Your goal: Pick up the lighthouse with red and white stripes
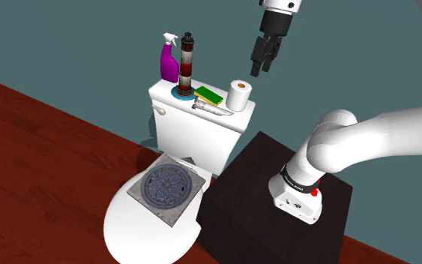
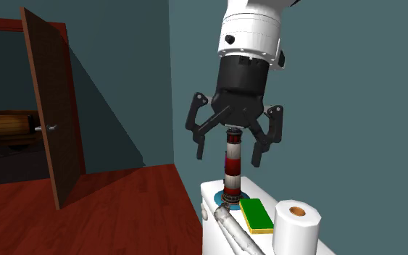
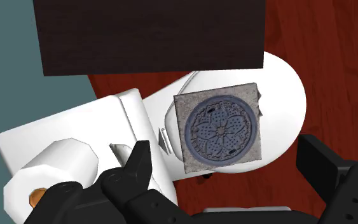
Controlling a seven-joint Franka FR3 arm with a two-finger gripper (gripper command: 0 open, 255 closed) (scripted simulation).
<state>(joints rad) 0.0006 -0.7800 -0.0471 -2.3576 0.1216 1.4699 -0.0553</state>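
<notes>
The lighthouse (image 1: pixel 187 64) is a slim tower with red and white bands and a dark top. It stands upright on a blue round base on the white toilet tank (image 1: pixel 173 106). In the shoulder view my gripper (image 1: pixel 261 70) hangs in the air above the tank, to the right of the lighthouse and over the toilet roll (image 1: pixel 239 95). In the second exterior view the gripper (image 2: pixel 229 158) is open, its fingers spread wide, with the lighthouse (image 2: pixel 231 174) behind it. Nothing is between the fingers (image 3: pixel 137 163).
On the tank also stand a purple spray bottle (image 1: pixel 170 62), a green and yellow sponge (image 1: pixel 209 95) and a grey tube (image 1: pixel 213 109). A grey slab with a round manhole pattern (image 1: pixel 166 187) lies on the toilet lid. The dark stand (image 1: pixel 254 180) is next to the toilet.
</notes>
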